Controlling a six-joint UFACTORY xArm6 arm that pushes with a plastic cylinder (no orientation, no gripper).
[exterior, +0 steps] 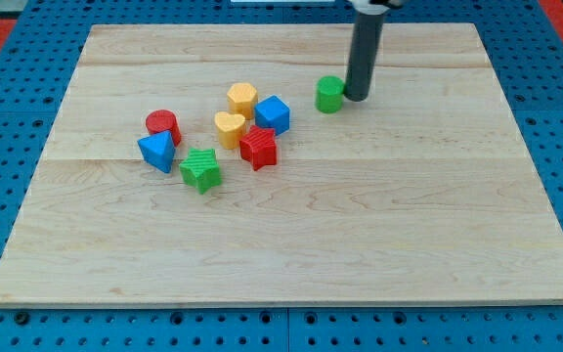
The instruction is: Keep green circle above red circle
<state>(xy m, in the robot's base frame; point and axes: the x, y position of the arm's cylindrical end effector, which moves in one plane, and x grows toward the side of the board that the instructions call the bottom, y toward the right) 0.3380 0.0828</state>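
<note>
The green circle (330, 94) stands on the wooden board (291, 235) near the view's top, right of centre. My tip (356, 98) rests on the board just to the green circle's right, touching or almost touching it. The red circle (162, 125) stands at the view's left, lower than the green circle and far to its left.
Between the two circles lies a cluster: a green star (200, 169), a red star (258, 148), a yellow heart (229, 128), a yellow hexagon (241, 99) and a blue cube (273, 114); a blue triangle lies just below the red circle. Blue perforated table surrounds the board.
</note>
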